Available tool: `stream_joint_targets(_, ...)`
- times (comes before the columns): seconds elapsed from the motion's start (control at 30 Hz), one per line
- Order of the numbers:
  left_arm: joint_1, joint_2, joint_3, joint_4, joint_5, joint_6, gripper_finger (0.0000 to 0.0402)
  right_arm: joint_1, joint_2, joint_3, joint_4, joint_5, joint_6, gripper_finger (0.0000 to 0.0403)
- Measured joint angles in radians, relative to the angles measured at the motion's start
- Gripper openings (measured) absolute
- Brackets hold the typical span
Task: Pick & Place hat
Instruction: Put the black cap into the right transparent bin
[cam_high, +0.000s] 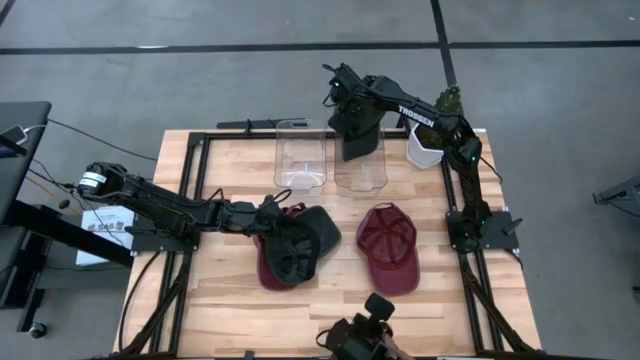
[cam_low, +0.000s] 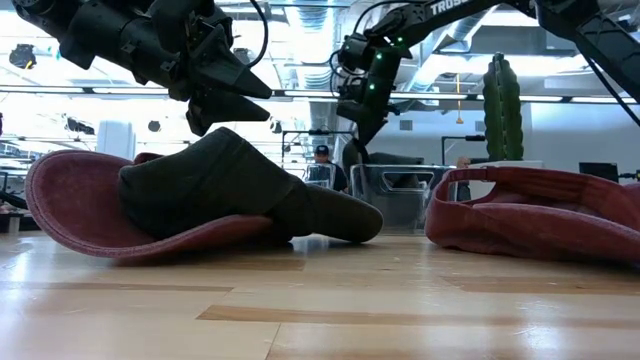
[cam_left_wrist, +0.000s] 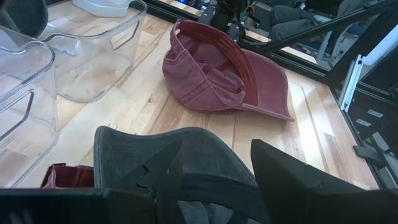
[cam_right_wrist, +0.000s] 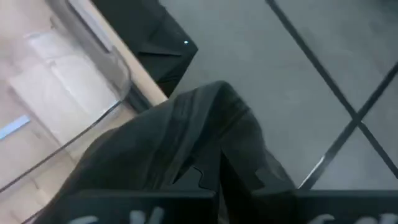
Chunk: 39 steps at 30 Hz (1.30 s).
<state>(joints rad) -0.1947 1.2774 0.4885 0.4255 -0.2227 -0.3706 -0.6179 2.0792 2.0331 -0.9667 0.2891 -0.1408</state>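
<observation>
While my left gripper (cam_high: 268, 216) hangs just over the dark hat (cam_high: 300, 243), my right gripper (cam_high: 347, 108) holds another dark hat (cam_right_wrist: 186, 143) above the clear bins.

Seen level from the table, my left fingers stand spread with nothing between them, their tips just above the dark hat's crown and apart from it. That hat lies on top of a red hat (cam_high: 268, 262) near the middle of the wooden table (cam_high: 240, 160), and a second red hat (cam_high: 388, 246) lies upside down to its right, well apart. My right fingers are clamped on dark cloth, which covers the lower middle of the right wrist view; this arm reaches over the right-hand clear bin (cam_high: 362, 168) at the far side, with a second clear bin (cam_high: 300, 155) just beside it and a white container (cam_high: 424, 146) nearby.
</observation>
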Motion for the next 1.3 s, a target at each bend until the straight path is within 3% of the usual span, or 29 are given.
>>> stream_joint_targets(0.3,0.0,0.0,0.0,-0.008,0.0,0.0,0.0186,0.036,-0.126,0.0,0.101,-0.046,0.01,0.0)
stream_joint_targets(0.53,0.0,0.0,0.0,-0.02,0.0,0.0,0.0186,0.155,-0.263,-0.075,0.175,-0.093,-0.002,0.0)
stream_joint_targets(0.67,0.0,0.0,0.0,-0.021,0.0,0.0,0.0186,0.251,-0.372,-0.288,0.336,-0.133,-0.025,0.0)
stream_joint_targets(1.03,0.0,0.0,0.0,-0.022,0.0,0.0,0.0186,0.539,-0.642,-1.112,0.984,-0.16,-0.042,0.0)
stream_joint_targets(1.17,0.0,0.0,0.0,-0.02,0.0,0.0,0.0186,0.667,-0.673,-1.266,1.176,-0.16,-0.027,0.0)
stream_joint_targets(1.3,0.0,0.0,0.0,-0.009,0.0,0.0,0.0186,0.769,-0.658,-1.321,1.222,-0.158,-0.024,0.0)
